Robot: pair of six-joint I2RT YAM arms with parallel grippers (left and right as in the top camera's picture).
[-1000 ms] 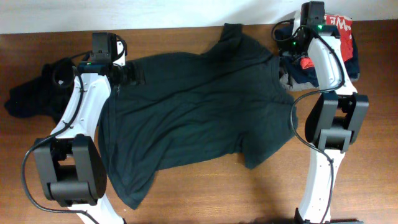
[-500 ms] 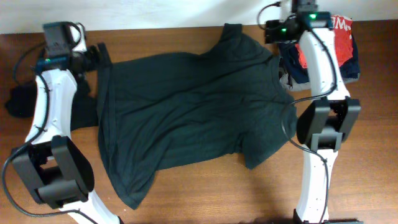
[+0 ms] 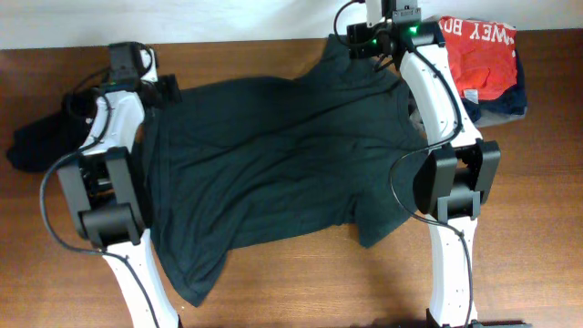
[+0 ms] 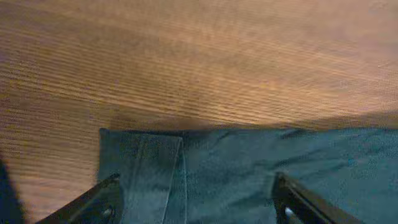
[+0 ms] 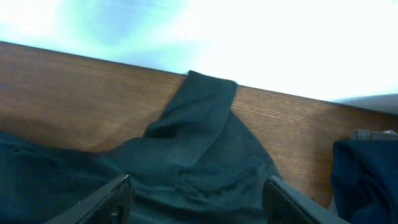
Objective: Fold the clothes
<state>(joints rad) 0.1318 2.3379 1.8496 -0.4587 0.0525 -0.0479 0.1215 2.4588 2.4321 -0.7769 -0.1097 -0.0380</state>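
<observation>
1. The wooden worktop (image 3: 301,282) carries everything and meets a white wall along its far edge.
2. A dark green T-shirt (image 3: 282,155) lies spread open across the middle of the worktop, from near the left arm to under the right arm. One short sleeve (image 5: 202,106) reaches the far edge. A corner of the cloth trails toward the near edge on the left side.
3. The left arm (image 3: 114,173) stands along the shirt's left side. The right arm (image 3: 446,155) stands at the shirt's right side and leans over the cloth toward the far edge.
4. A folded stack sits in the far right corner, with a red garment (image 3: 483,55) bearing white lettering on top and darker folded cloth (image 3: 506,102) under it.
5. A crumpled heap of black cloth (image 3: 36,146) lies by the left edge, just beyond the left arm.
6. The left pincer (image 4: 196,199) is over the shirt's far left corner, where a stitched hem shows. Its fingers (image 4: 102,200) stand wide apart and hold nothing, with bare wood beyond.
7. The right pincer (image 5: 196,199) hangs near the far edge, just before the sleeve. Its fingers (image 5: 109,198) are also spread wide and empty, and the cloth lies below them.
</observation>
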